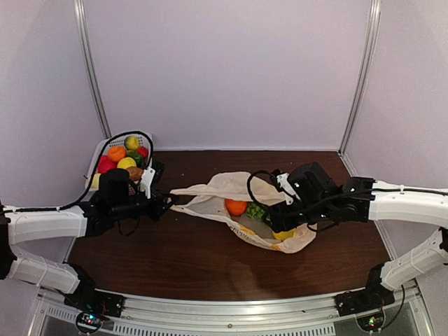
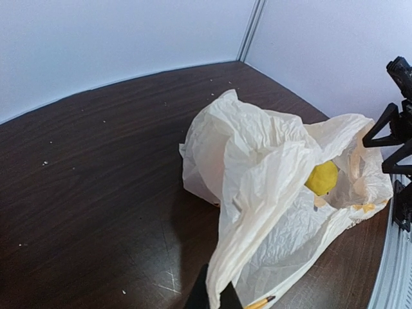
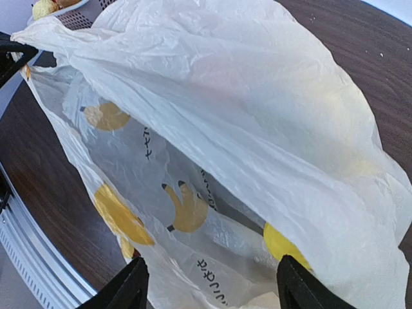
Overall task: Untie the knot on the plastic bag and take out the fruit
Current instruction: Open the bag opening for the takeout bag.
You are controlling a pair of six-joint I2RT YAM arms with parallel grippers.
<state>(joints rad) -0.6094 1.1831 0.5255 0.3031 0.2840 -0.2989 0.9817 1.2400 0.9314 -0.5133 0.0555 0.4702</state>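
The cream plastic bag [image 1: 217, 187] lies in the middle of the table, its mouth pulled open to the left. No knot shows in any view. My left gripper [image 1: 170, 203] is shut on a stretched handle strip of the bag [image 2: 257, 212], its fingers [image 2: 199, 297] at the bottom of the left wrist view. Inside the bag I see an orange fruit [image 1: 236, 207], green grapes [image 1: 255, 211] and a yellow fruit [image 1: 283, 234], which also shows in the left wrist view [image 2: 320, 177]. My right gripper [image 1: 280, 222] is open, low over the bag [image 3: 244, 109], with its fingers [image 3: 132, 290] spread on either side of the printed plastic.
A white slotted basket [image 1: 102, 149] with several toy fruits stands at the back left, behind my left arm; its rim shows in the right wrist view [image 3: 77, 16]. The white enclosure walls and posts stand at the back and sides. A metal rail runs along the near edge.
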